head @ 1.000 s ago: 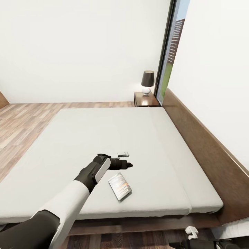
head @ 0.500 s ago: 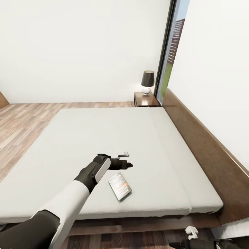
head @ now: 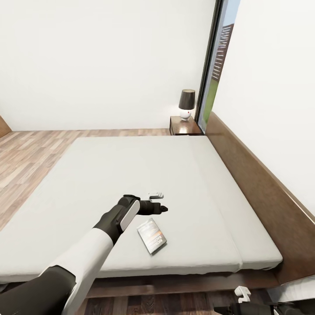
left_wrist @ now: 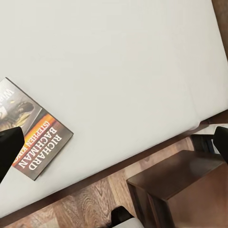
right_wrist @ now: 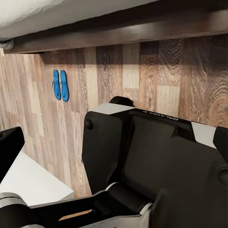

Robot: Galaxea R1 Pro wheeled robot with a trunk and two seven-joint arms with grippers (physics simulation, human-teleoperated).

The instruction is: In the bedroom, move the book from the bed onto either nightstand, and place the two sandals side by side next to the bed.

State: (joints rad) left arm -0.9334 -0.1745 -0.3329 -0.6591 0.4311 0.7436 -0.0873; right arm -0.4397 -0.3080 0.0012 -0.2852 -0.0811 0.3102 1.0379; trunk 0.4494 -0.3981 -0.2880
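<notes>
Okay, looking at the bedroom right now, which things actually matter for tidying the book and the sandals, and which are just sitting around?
Part of the job:
book, lying flat on the bed
nightstand past the bed's far corner
two sandals, side by side on the wood floor
left hand, above the mattress by the book

Just there:
lamp on the nightstand
window

One bed (head: 131,175), one book (head: 152,235) on it, one nightstand (head: 183,126) at one o'clock bearing one lamp (head: 187,104); two sandals (right_wrist: 60,85).

L arm (head: 87,258) white shell, black wrist, dark fingers (head: 159,208), blk base (right_wrist: 156,156)
</notes>
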